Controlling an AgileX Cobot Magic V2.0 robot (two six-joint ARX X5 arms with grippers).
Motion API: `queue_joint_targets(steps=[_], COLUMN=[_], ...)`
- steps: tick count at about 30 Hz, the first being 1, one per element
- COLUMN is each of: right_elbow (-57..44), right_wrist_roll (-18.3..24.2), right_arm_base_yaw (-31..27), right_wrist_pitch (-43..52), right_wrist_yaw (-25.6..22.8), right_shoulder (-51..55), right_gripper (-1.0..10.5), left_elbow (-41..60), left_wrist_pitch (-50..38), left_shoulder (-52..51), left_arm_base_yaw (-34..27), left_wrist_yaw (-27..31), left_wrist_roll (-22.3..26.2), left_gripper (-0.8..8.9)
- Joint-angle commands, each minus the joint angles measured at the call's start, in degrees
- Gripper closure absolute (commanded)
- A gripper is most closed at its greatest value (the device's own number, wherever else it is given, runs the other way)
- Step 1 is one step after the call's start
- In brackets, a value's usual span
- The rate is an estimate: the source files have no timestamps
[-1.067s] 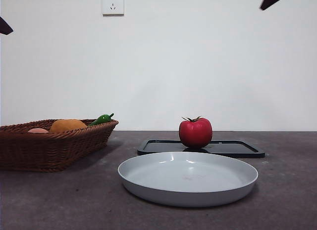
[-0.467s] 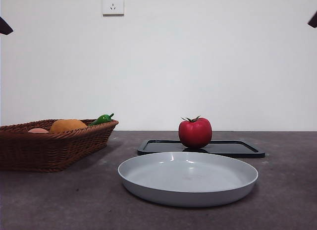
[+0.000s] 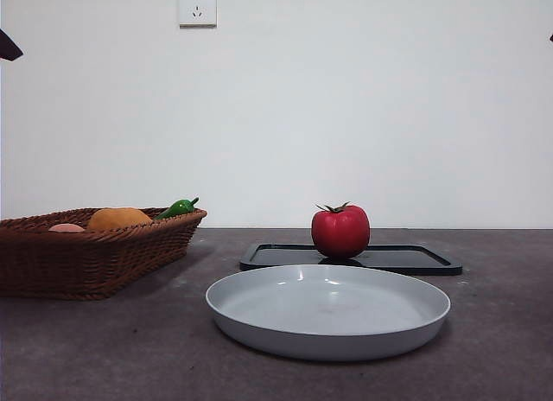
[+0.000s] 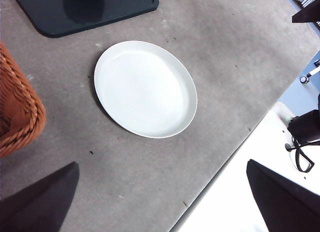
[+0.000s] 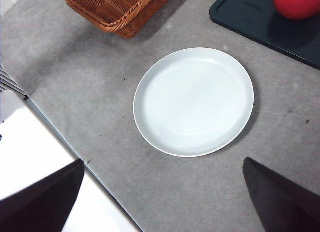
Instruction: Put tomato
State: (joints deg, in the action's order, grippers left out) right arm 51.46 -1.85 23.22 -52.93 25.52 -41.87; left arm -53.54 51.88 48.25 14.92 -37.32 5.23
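Nearest the front camera, the round pale grey plate (image 3: 328, 310) lies bare. Just behind it, the glossy red tomato (image 3: 340, 231) with its green stem stands upright on the flat black tray (image 3: 406, 258), touched by nothing. The woven brown basket (image 3: 86, 250) sits off to one side. The dark arm seen overhead a second ago has withdrawn almost out of frame. Both the left gripper (image 4: 162, 199) and the right gripper (image 5: 162, 192) hang high with jaws spread wide, so the placing looks finished.

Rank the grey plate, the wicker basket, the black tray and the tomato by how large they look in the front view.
1. Grey plate, widest, though nearest the camera.
2. Black tray and wicker basket: similar apparent width; the basket is cut off at the frame edge, so no ranking.
3. Tomato, smallest.
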Motion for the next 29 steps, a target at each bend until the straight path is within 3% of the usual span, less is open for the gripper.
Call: queue_joint_targets(steps=[1, 4, 8, 11, 29], right_elbow=[0.39, 0.39, 0.39, 0.39, 0.39], right_wrist_roll=[-0.50, -0.52, -0.52, -0.52, -0.50], right_arm_base_yaw=[0.33, 0.33, 0.33, 0.33, 0.33], right_wrist_pitch=[0.52, 0.50, 0.50, 0.50, 0.59], right_wrist_yaw=[0.15, 0.15, 0.15, 0.17, 0.00], right_shoulder=[-0.33, -0.33, -0.33, -0.33, -0.33], right_gripper=[4.4, 5.9, 8.8, 9.4, 9.4], left_elbow=[-1.16, -1.16, -1.16, -1.16, -1.16], left_wrist_pitch=[-0.42, -0.39, -0.39, -0.39, -0.48], left_shoulder=[0.31, 0.31, 0.31, 0.31, 0.31], left_arm_base_yaw=[0.22, 0.22, 0.22, 0.22, 0.22], left_wrist_yaw=[-0.13, -0.13, -0.13, -0.13, -0.15], left_wrist_roll=[0.72, 0.72, 0.72, 0.70, 0.70], left_gripper=[2.56, 3.37, 6.23, 8.04, 8.05])
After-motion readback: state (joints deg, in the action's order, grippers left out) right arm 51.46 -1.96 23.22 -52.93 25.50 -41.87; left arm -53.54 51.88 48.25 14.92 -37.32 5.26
